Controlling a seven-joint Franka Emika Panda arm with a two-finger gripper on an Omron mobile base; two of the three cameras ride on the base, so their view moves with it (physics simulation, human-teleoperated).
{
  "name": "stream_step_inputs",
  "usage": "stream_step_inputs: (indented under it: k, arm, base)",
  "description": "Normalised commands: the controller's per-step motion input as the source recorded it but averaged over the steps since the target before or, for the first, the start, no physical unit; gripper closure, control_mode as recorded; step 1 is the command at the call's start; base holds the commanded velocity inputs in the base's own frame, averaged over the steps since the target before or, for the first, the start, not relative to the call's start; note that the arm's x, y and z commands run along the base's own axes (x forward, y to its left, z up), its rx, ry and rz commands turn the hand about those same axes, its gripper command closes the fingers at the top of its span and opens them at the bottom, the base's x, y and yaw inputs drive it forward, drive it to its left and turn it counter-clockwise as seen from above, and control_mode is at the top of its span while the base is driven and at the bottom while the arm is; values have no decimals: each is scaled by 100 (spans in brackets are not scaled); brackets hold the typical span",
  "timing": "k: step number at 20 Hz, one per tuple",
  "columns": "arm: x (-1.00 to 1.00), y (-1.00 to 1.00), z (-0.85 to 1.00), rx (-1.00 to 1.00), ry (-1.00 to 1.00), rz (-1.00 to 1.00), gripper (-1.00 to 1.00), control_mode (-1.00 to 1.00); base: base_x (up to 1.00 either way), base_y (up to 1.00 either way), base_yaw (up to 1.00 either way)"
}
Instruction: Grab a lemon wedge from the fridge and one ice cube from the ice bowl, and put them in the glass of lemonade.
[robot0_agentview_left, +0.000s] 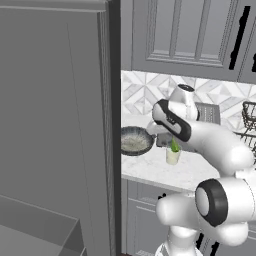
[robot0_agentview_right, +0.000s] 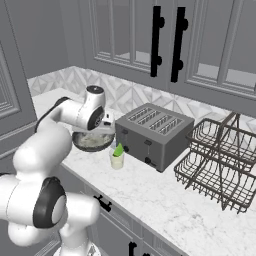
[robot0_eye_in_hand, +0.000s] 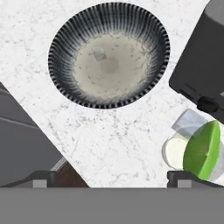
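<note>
Lemon wedge (robot0_eye_in_hand: 202, 150) already sits in glass of lemonade (robot0_eye_in_hand: 186, 146) beside ice bowl (robot0_eye_in_hand: 148, 26), so empty wide-spread hand (robot0_eye_in_hand: 111, 179) hangs over bowl, likely for ice cube (robot0_eye_in_hand: 99, 53).

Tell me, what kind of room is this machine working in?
A kitchen, though a computer-rendered one. A toaster and a wire dish rack sit on a marble counter, with panelled cabinets above and a tall dark fridge alongside.
</note>
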Motion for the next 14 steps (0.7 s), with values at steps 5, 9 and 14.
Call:
stream_step_inputs:
  k: [5, 9, 14]
  arm:
    - [-33, -3, 1, 4, -6, -2, -100, -100]
    - [0, -20, 0, 3, -4, -13, -100, -100]
    - [-1, -33, 1, 8, -2, -13, -100, -100]
  base:
    - [0, 0, 0]
    - [0, 0, 0]
    - [0, 0, 0]
